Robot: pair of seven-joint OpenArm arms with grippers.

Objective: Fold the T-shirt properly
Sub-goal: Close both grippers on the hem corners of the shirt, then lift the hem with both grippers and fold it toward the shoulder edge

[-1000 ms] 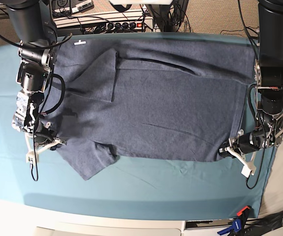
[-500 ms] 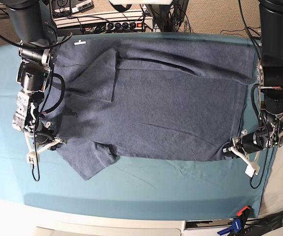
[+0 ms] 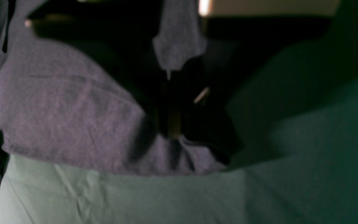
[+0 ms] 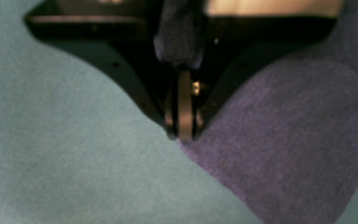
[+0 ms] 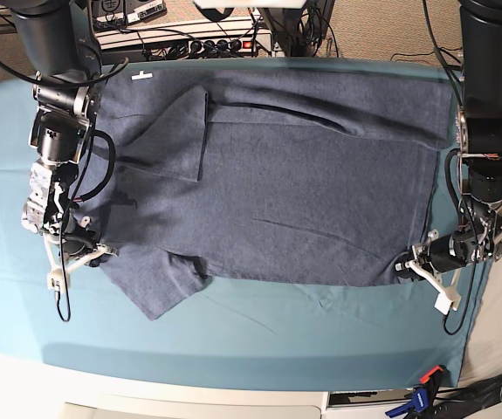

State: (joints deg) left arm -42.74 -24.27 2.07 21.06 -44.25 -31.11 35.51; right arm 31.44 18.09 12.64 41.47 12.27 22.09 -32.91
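The slate-blue T-shirt (image 5: 303, 192) lies spread flat, plain side up, on the teal table cloth (image 5: 259, 332). One sleeve is folded onto the body at the back left, and the other sleeve sticks out at the front left. My left gripper (image 5: 401, 268) sits at the shirt's front right hem corner, shut on the fabric. In the left wrist view the T-shirt (image 3: 57, 105) bunches into the left gripper (image 3: 172, 137). My right gripper (image 5: 104, 252) is shut on the shirt's edge by the front left sleeve. In the right wrist view a tuft of T-shirt (image 4: 275, 130) runs up between the jaws of the right gripper (image 4: 182, 135).
A power strip and cables (image 5: 207, 39) lie behind the table's back edge. A blue clamp (image 5: 421, 397) sits at the front right corner. A small white tag (image 5: 141, 76) lies on the shirt at its back left. The teal cloth ends near the front edge (image 5: 189, 384).
The arm on the base view's right has shifted slightly outward to the right with the hem corner in its grip. The other arm and the rest of the shirt look unchanged.
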